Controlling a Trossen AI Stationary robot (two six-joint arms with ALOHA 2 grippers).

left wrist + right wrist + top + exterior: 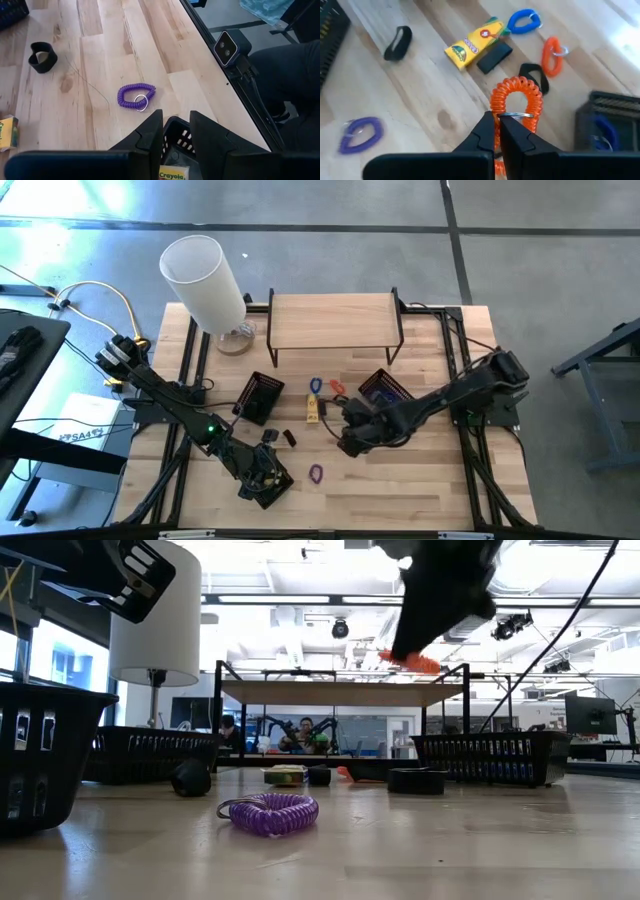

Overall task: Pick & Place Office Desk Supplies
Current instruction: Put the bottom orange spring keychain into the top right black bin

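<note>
An orange coil band [516, 102] is pinched at its metal ring by the right gripper [497, 131], whose jaws are pressed together on it; the coil hangs clear of the worktop [420, 480], its loop standing roughly upright beyond the fingertips. In the low view the same band [410, 662] is seen held high above the surface.

Below it, a yellow crayon packet [471, 44] lies flat with its long axis running diagonally, a black clip [494, 56] just beside it. A blue band [524, 22] and a second orange band [553, 54] lie near, and another dark clip [398, 43] lies well apart. A purple band [317, 474] lies flat near the worktop's front edge, with a metal ring on it.

The left gripper [176, 131] hovers over a black basket [176, 145] that holds a crayon packet; its jaws are spread. Two more black baskets [262, 394] [385, 389] sit farther back, before a wooden shelf [332, 322] and a white cylinder [204, 280].

The worktop is pale wood planking. People are seen seated in the room behind.
</note>
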